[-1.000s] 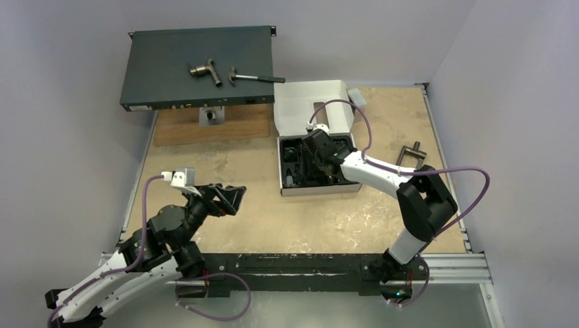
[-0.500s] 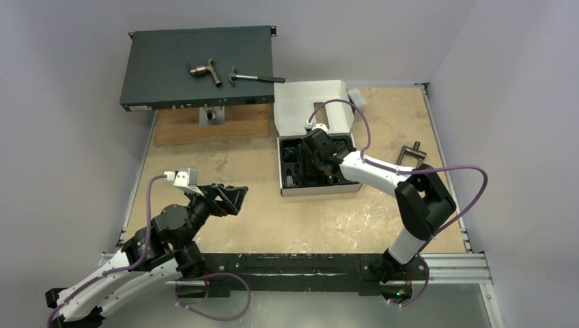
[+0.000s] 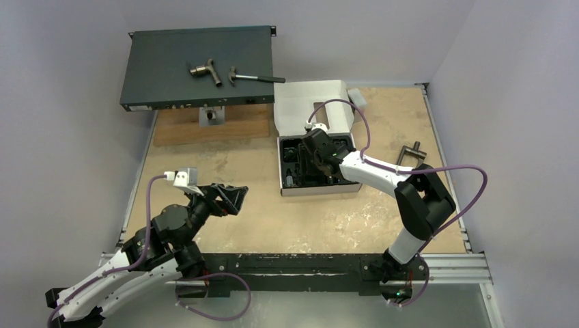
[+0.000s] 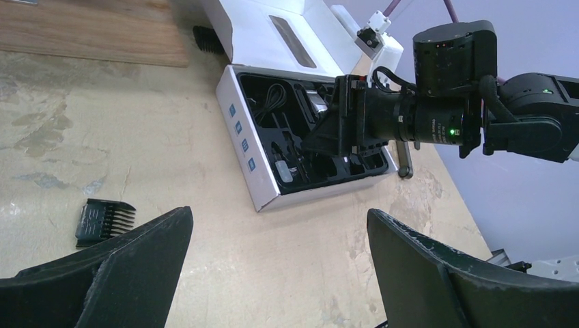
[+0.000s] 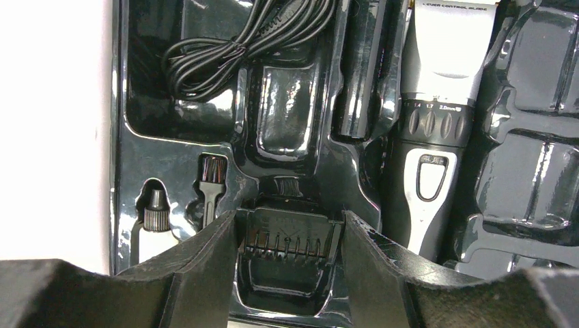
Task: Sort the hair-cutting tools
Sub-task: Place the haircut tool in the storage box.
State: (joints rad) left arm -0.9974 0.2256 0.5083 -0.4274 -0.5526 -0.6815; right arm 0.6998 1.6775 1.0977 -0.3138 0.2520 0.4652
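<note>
A black comb attachment (image 5: pixel 290 238) sits between the fingers of my right gripper (image 5: pixel 290 225), which is shut on its two sides just above a recess of the black tray. The tray lies in the white box (image 3: pixel 319 189). To the comb's right in the tray lies the black-and-silver hair clipper (image 5: pixel 433 123). In the top view the right gripper (image 3: pixel 316 158) reaches down into the box. My left gripper (image 4: pixel 280 266) hangs open over bare table with nothing in it. Another comb attachment (image 4: pixel 104 220) lies on the table beside its left finger.
The tray also holds a coiled cord (image 5: pixel 239 48), a small brush (image 5: pixel 210 183) and an oil bottle (image 5: pixel 156 217). The box lid (image 3: pixel 311 106) stands open behind. A dark rack unit (image 3: pixel 164 68) carries a pipe fitting (image 3: pixel 205 70) and hammer (image 3: pixel 254 78). A T-shaped handle (image 3: pixel 412 154) lies right of the box.
</note>
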